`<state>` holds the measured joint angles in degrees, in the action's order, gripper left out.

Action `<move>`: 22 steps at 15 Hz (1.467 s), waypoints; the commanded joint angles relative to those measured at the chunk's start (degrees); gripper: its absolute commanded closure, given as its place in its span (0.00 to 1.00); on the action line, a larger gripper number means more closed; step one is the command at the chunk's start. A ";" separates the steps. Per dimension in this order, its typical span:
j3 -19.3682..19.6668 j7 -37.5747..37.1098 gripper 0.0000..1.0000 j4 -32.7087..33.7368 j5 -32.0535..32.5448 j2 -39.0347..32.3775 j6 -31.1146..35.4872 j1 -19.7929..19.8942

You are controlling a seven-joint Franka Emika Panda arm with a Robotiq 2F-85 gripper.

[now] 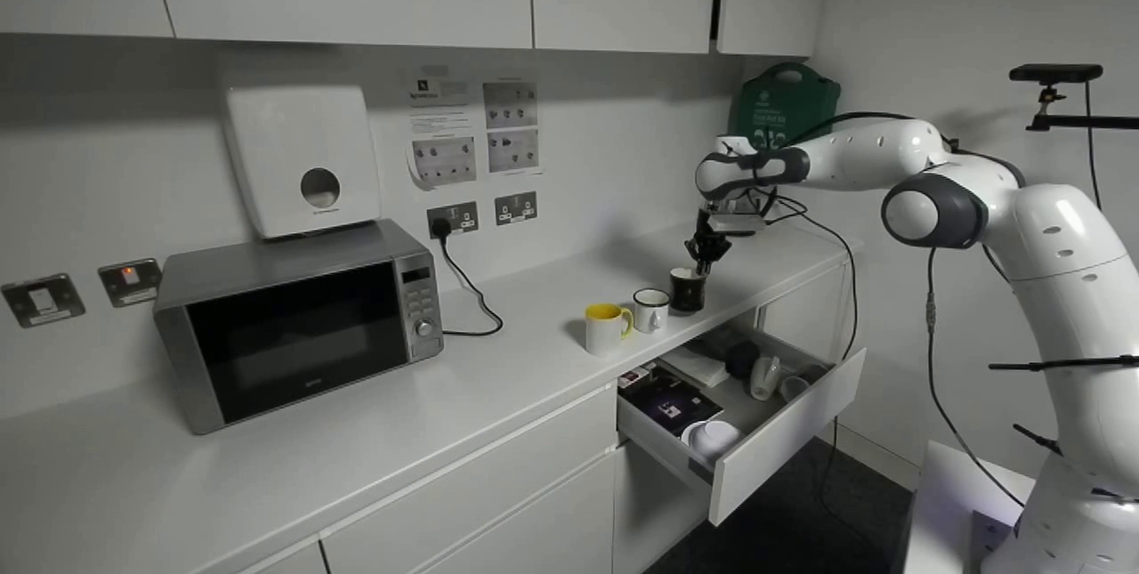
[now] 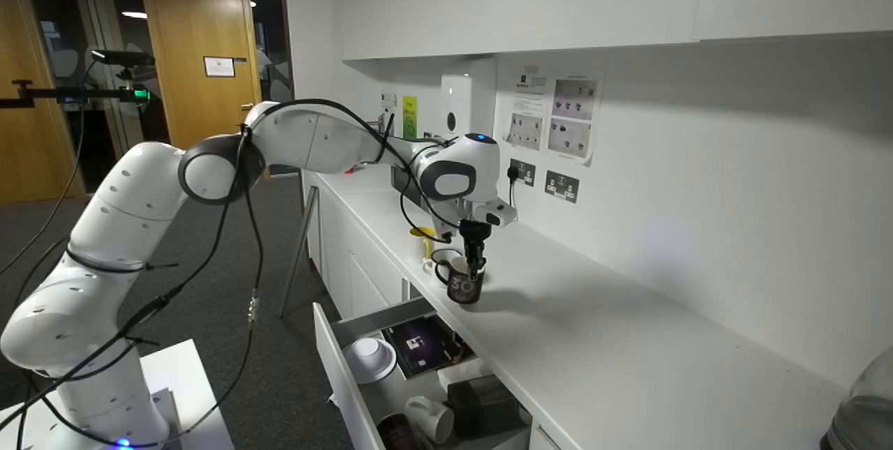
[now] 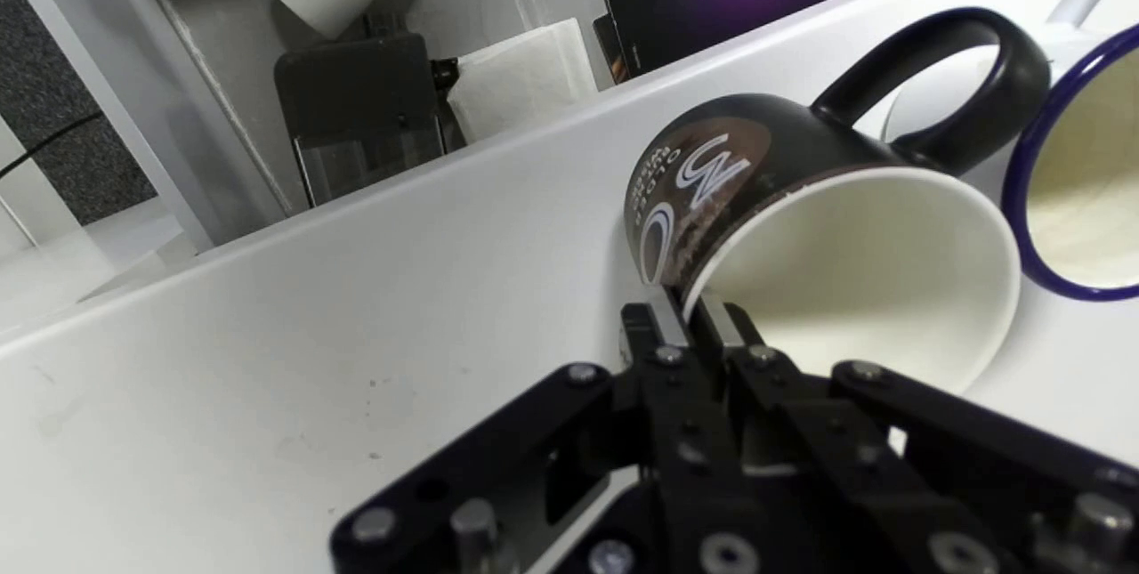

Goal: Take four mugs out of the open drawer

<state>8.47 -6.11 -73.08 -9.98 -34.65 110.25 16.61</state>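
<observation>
The white table (image 1: 525, 369) is the largest thing before me, a long, flat, smooth slab. From under its edge juts the open drawer (image 1: 787, 434), plain-fronted and grey inside. In it I see a dark boxy container (image 2: 483, 405), a flat, glossy black package (image 2: 427, 345), a pale mug (image 2: 436, 422) tipped on its side, and a rounded white cup (image 2: 365, 347) on a saucer (image 2: 383, 368).

Near the table's edge stands the yellow-lined mug (image 1: 601, 331), white-walled with a looped yellow handle; just beside it is the blue-rimmed mug (image 1: 650, 313), white outside. Next along is the black mug (image 3: 792, 147), round, pale-lined, with white lettering on a brown patch. Its base touches the table.

My fingers (image 3: 663, 320), black, bolted and metal-tipped, pinch that mug's rim: one tip outside, one inside, only the wall's thickness between them.
</observation>
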 commanded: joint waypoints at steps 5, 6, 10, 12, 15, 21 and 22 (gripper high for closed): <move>-1.02 1.91 0.98 5.68 -1.10 -3.28 -0.47 1.34; -0.99 1.88 0.98 5.85 -0.96 -3.58 -0.17 1.29; -0.76 1.85 0.98 5.88 -0.20 -4.18 1.27 0.91; -0.32 1.62 0.98 5.48 0.03 -4.35 2.49 0.40; -0.16 1.48 0.98 5.11 0.57 -4.64 4.44 0.01; -0.20 1.73 0.98 4.65 0.79 -5.15 5.75 -0.13; -0.20 1.84 0.98 4.54 0.82 -5.12 5.72 -0.11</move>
<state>8.40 -6.09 -69.36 -9.61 -39.69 115.34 16.31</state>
